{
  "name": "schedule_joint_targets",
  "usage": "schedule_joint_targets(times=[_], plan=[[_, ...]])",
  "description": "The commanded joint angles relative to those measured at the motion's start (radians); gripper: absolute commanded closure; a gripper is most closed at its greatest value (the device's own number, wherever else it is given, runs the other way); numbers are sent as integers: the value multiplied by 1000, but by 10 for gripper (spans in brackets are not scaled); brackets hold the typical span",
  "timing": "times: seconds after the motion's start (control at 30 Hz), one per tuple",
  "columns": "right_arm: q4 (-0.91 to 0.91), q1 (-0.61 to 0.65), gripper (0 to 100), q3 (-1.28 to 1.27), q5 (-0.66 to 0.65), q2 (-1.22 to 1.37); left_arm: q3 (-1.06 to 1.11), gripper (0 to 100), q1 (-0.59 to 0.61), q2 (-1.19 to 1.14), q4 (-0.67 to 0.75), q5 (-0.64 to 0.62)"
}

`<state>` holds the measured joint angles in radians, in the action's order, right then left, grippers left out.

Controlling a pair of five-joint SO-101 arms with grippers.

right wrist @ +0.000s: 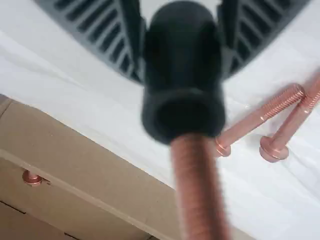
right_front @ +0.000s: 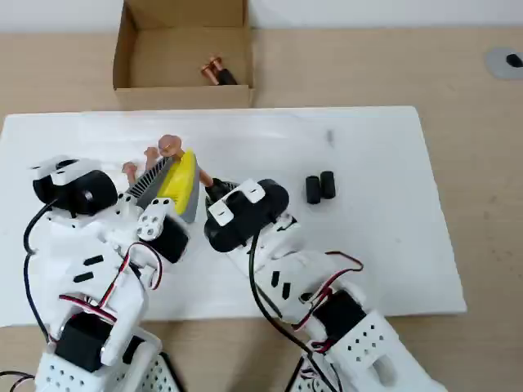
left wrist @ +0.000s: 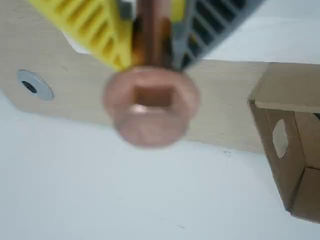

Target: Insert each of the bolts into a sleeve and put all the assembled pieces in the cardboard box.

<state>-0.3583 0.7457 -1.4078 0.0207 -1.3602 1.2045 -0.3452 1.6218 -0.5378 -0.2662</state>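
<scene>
At least 1 assembled pc [right_front: 219, 73] is in the cardboard box [right_front: 122, 57]. Your left tool [left wrist: 152, 55] clamps a bolt [left wrist: 150, 102], and your right tool [right wrist: 182, 55] grips a sleeve [right wrist: 182, 100], bolt tip at its mouth. To do: 2 loose bolts [right wrist: 260, 117] and 2 spare sleeves [right_front: 319, 187] on the white mat [right_front: 384, 245].

Wood desk [right_front: 482, 147], white sheet [right_front: 376, 245] across the centre, grey grommet [right_front: 504, 61] upper right, pale strip [right_front: 368, 12] along the top.
</scene>
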Motion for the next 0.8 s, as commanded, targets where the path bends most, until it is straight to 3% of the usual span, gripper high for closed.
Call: schedule_joint_targets(times=[0.0,0.5,0.77], plan=[[23,13,988,10,-8,-27,-12,995,-15,2,-2,-11],[23,12,988,5,-3,-27,-8,995,-60,2,-6,-41],[25,15,988,-7,-3,-28,-3,994,-157,-5,-132,210]])
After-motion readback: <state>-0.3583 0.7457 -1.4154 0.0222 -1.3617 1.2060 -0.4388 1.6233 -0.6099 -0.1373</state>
